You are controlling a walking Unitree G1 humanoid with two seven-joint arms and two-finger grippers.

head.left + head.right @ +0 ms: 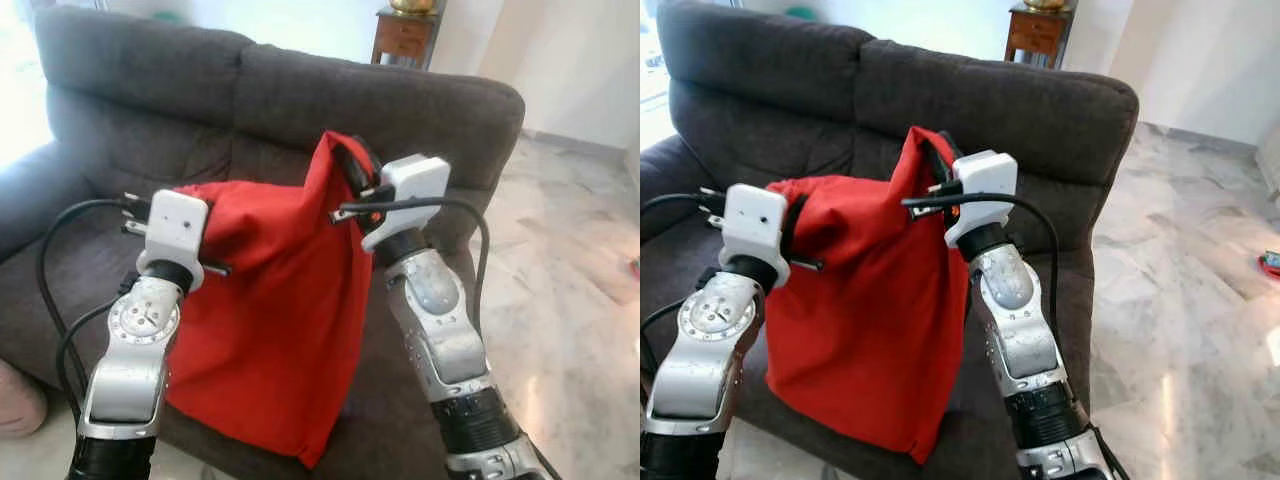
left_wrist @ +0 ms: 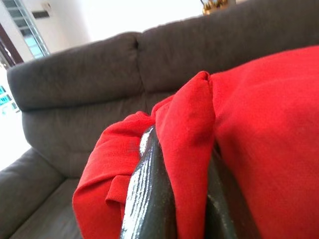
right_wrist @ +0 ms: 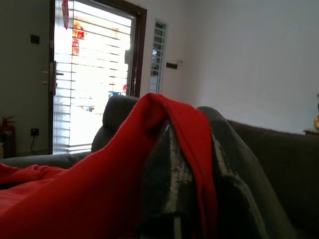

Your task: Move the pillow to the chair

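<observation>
A red pillow (image 1: 270,310) hangs in front of the dark grey sofa (image 1: 300,100), held up by both arms. My left gripper (image 1: 200,215) is shut on the pillow's upper left corner; its fingers (image 2: 149,194) pinch a fold of red cloth. My right gripper (image 1: 355,170) is shut on the upper right corner, which stands higher; in the right wrist view its fingers (image 3: 172,174) clamp the red edge. The pillow's lower end dangles just over the sofa seat's front edge.
The sofa fills the space ahead, with its armrest (image 1: 25,200) at the left. Marble floor (image 1: 570,300) lies open to the right. A small wooden side table (image 1: 405,35) stands behind the sofa. A barred window and door (image 3: 89,79) show in the right wrist view.
</observation>
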